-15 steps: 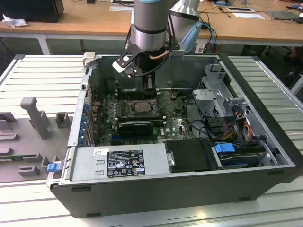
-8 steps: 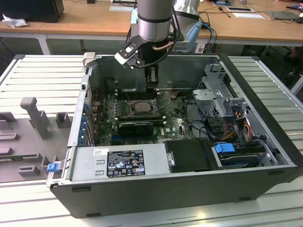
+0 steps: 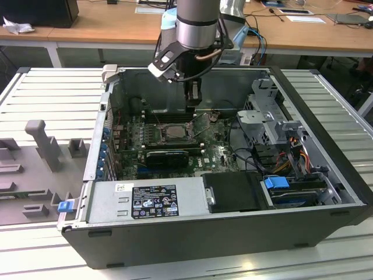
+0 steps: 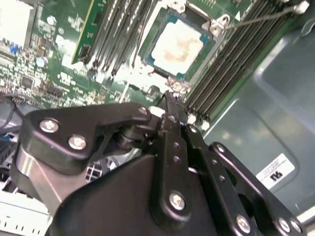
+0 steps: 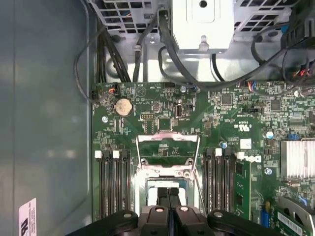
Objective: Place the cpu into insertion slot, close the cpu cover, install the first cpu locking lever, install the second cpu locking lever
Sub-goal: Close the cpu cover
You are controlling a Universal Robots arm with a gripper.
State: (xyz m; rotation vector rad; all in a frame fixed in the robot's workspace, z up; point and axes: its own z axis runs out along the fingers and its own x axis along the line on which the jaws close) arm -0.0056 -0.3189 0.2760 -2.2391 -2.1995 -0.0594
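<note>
Tool (image 4: pixel 170 98): the fingers are pressed together with nothing pinched between them. The tips are held low inside the case (image 3: pixel 192 242), close over one edge of the insertion slot (image 4: pixel 146 55); contact cannot be told.
Cpu (image 4: pixel 178 43): it is seated flat in the slot, pale face up. Placement is judged done.
Insertion slot: it is set mid-board, directly under the tool.
Cpu cover (image 5: pixel 168 138): it is swung up and back on its hinge, and the green board is seen through its window. Closing is judged not yet done.
Locking lever (image 4: pixel 266 16): one thin rod is seen angled free of the slot, unlatched. The other cannot be made out with certainty. Both installs are judged outstanding.
Progress: one step of four is counted complete.
Memory slots (image 5: pixel 110 184): long ridges are ranged just beside the slot on two opposite sides, so little sideways room is left there.
Expansion card (image 3: pixel 169 156): a black card is mounted near the slot, and that flank is judged tight.
Cables (image 5: pixel 170 64): dark loops are hung beyond the raised cover, near its back-swing.
Drive cage (image 5: pixel 202 22): it is fixed beyond the cables.
Case wall (image 5: pixel 49 123): a grey panel borders the board edge. The case top is left open, so room above the slot is judged free.
Surface (image 3: pixel 335 93): it is ribbed metal carrying the case, well apart from the work.
</note>
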